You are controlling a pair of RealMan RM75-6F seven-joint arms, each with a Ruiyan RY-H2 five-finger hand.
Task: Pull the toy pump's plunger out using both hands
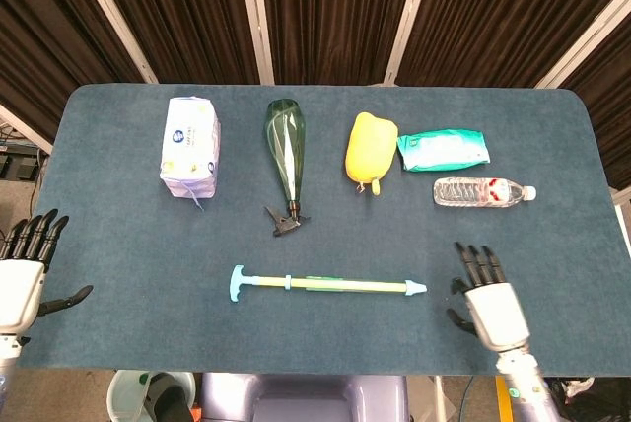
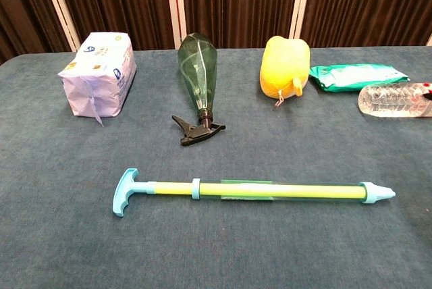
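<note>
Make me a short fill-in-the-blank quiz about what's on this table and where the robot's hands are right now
1. The toy pump lies with its T-handle pointing toward the robot's ____ side.
2. The hand nearer the pump's nozzle is the ____ hand.
3. The green spray bottle lies between the tissue pack and the ____ pouch.
4. The left hand holds ____.

Missing words: left; right; yellow; nothing
</note>
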